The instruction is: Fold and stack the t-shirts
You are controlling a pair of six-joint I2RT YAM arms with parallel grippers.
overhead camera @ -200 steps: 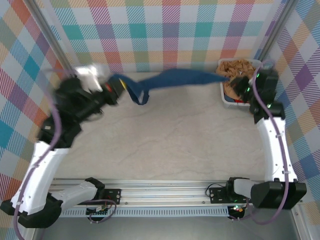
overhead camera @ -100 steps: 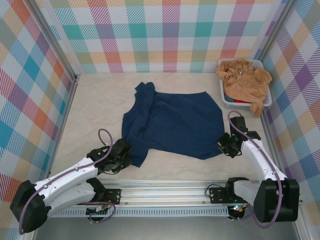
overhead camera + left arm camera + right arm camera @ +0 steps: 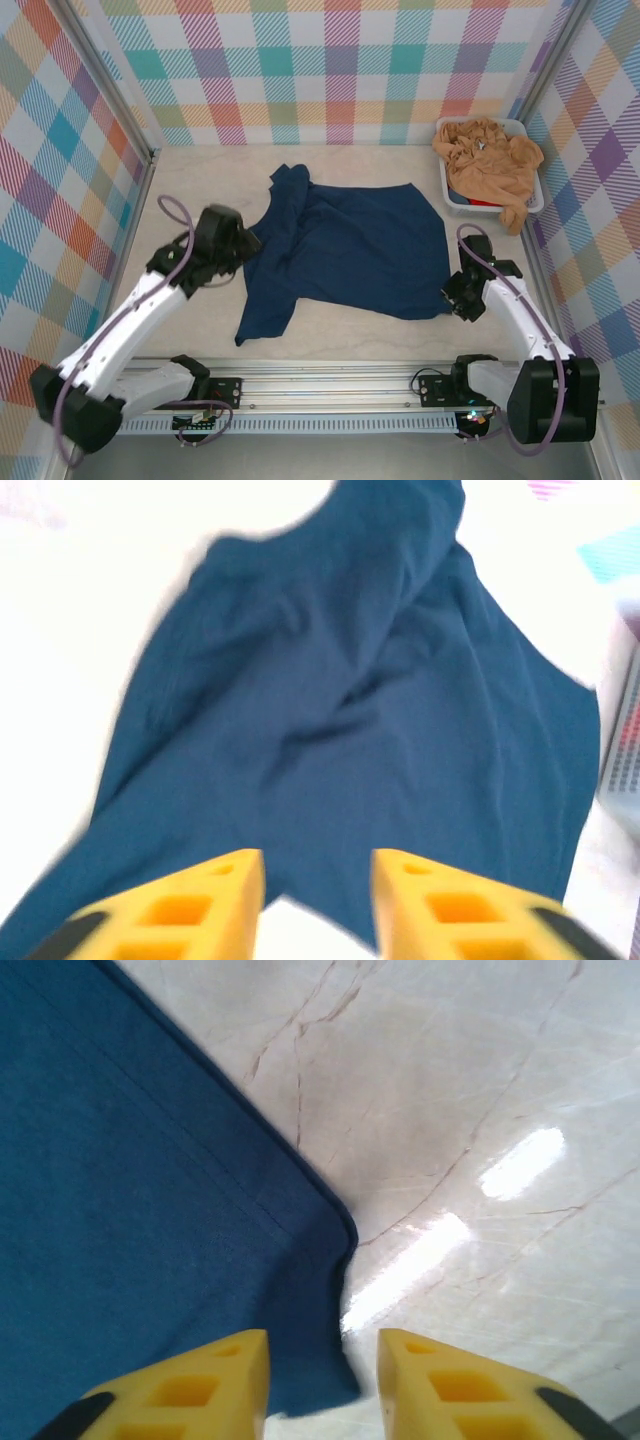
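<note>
I see the navy t-shirt point(image 3: 350, 250) spread flat at mid-frame, lying crosswise between the left gripper point(image 3: 243, 247) at its left edge and the right gripper point(image 3: 452, 298) at its lower-right corner, both with jaws apart and empty.

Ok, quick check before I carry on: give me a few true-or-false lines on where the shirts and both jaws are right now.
1. The navy shirt lies spread out on the table. True.
2. The tan shirts sit heaped in the white tub at the back right. True.
3. The left jaws are shut on the navy shirt. False: they stand open at its left edge, holding nothing.
4. The right jaws are over the tub. False: they stand open at the navy shirt's near right corner.
5. A folded tan shirt lies on the table beside the navy one. False: the tan shirts are in the tub, unfolded.
</note>
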